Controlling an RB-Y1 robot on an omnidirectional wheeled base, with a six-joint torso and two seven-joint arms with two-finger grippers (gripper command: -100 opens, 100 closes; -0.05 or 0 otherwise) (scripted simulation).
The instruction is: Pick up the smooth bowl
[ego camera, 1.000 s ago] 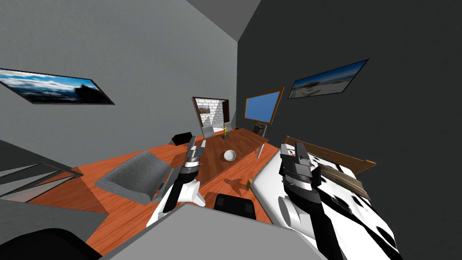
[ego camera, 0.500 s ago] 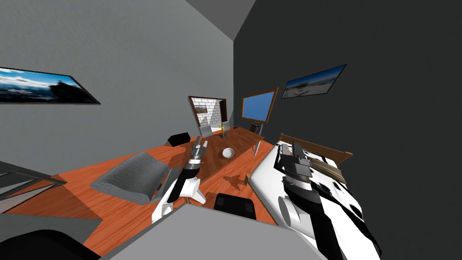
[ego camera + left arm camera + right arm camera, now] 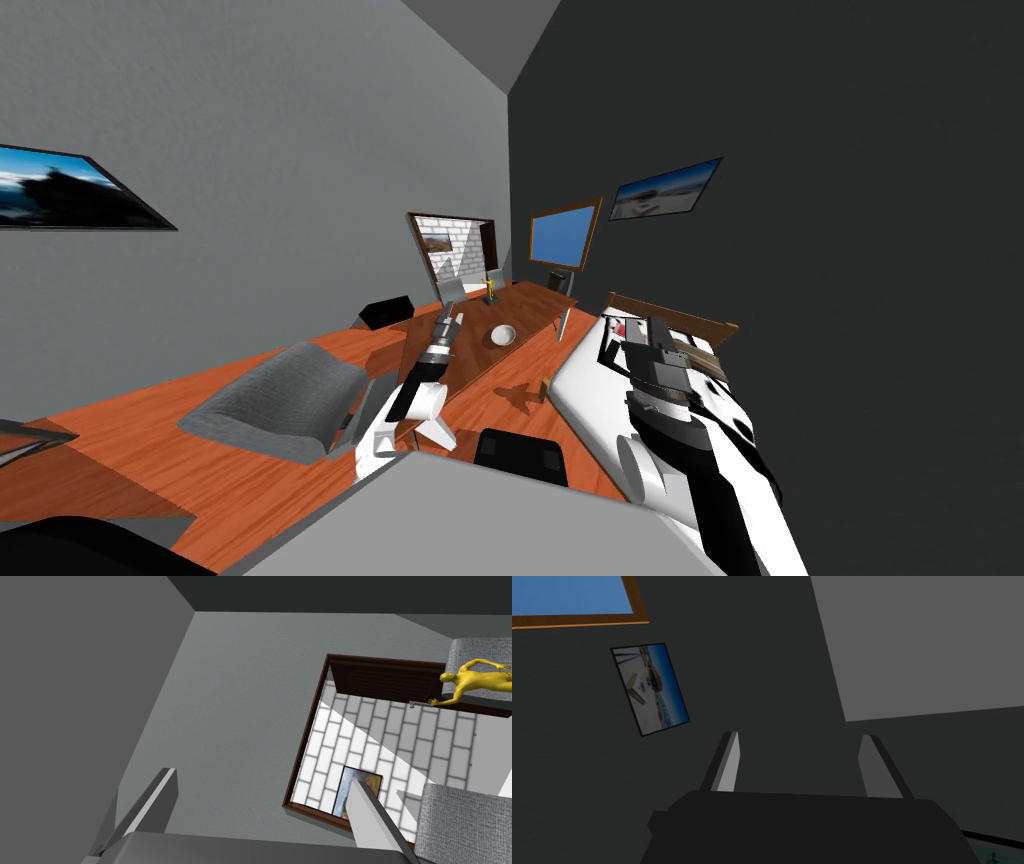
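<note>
A small white bowl (image 3: 503, 334) sits upright on the long brown wooden table (image 3: 470, 365), near its middle. My left gripper (image 3: 447, 326) hovers over the table's left side, a short way left of the bowl and apart from it. Its fingers are open in the left wrist view (image 3: 261, 777), pointing past the table's end at a doorway with white brick behind. My right gripper (image 3: 650, 335) is raised to the right, over the bed. Its fingers stand apart with nothing between them (image 3: 801, 735).
A yellow figurine (image 3: 490, 288) stands at the table's far end, with grey chairs (image 3: 465, 826) beside it. A grey cushioned seat (image 3: 275, 405) lies to the left, and a bed with a black and white cover (image 3: 600, 400) to the right. The black shape close in front is part of my own base.
My head view has swung, sliding the room to the left. My left arm has stretched further along the table, closer to the bowl. The bowl has not moved on the table.
</note>
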